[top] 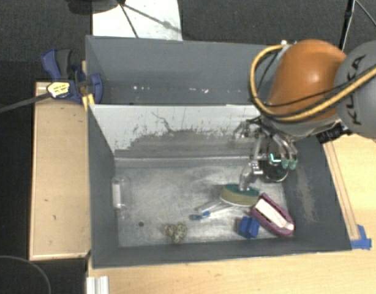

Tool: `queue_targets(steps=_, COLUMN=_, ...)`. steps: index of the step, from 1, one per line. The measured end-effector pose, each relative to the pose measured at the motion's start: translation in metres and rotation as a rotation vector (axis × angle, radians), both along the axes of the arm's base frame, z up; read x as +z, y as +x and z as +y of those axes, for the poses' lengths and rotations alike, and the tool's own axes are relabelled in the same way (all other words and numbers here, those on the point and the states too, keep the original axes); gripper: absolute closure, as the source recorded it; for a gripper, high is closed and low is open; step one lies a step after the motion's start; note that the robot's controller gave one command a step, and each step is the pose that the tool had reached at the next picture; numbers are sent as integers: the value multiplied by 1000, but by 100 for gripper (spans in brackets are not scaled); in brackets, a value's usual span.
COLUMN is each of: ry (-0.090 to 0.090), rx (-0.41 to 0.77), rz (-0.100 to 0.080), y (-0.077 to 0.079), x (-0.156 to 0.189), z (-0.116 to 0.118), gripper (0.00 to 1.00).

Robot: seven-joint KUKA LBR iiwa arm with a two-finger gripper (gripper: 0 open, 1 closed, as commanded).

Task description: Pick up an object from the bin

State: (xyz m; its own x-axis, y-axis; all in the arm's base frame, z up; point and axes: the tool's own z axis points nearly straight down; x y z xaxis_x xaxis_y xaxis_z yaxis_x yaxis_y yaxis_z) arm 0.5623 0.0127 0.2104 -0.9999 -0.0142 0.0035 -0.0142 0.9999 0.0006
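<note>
My gripper (247, 180) hangs in the right half of the bin, just above the far edge of a round flat disc (239, 195) with a dark green top and a pale rim. A thin utensil with a blue handle (206, 211) pokes out from under the disc toward the left. Right of the disc lies a purple and white oblong thing (272, 217), tilted, and a small blue block (247, 226) sits against its near left end.
A small grey-green crumpled lump (174, 231) lies near the front wall at mid-bin. A small clear piece (117, 195) rests by the left wall. The arm with its orange cover and cables comes in over the right wall.
</note>
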Motion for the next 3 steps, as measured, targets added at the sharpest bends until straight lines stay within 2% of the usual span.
queue_targets(steps=1, ry=-1, rx=15, rz=-9, y=-19, x=-140, z=-25, gripper=0)
queue_targets(steps=2, ry=0, rx=15, rz=-21, y=-16, x=-135, z=-24, gripper=100)
queue_targets(steps=3, ry=-1, rx=14, rz=-15, y=-10, x=-1, z=-24, gripper=100)
